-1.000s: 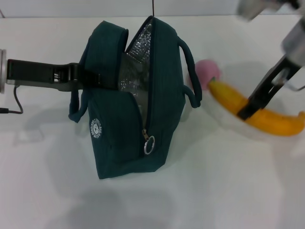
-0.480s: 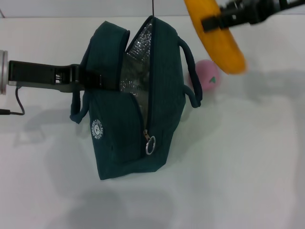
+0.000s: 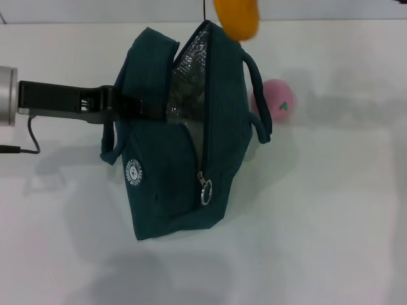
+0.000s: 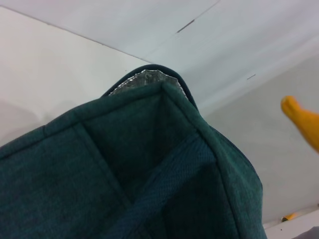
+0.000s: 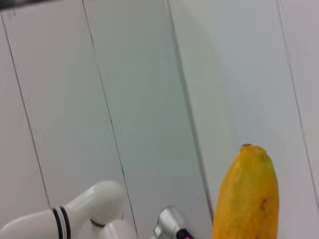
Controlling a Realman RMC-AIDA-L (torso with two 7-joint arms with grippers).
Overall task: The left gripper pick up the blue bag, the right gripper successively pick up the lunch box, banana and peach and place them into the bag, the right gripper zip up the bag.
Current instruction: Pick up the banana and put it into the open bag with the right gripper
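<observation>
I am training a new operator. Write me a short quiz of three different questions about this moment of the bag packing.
1. True or false: the peach is already inside the blue bag.
2. Which item hangs above the open top of the bag? A) the lunch box B) the banana C) the peach
3. Fill the gap: the left end effector holds the bag by its ____ side.

Key
1. False. The peach lies on the table, beside the bag's handle.
2. B. Its lower end shows at the top edge of the head view, just right of the silver lining.
3. Left. The end effector reaches in from the robot's left and grips that side.
</observation>
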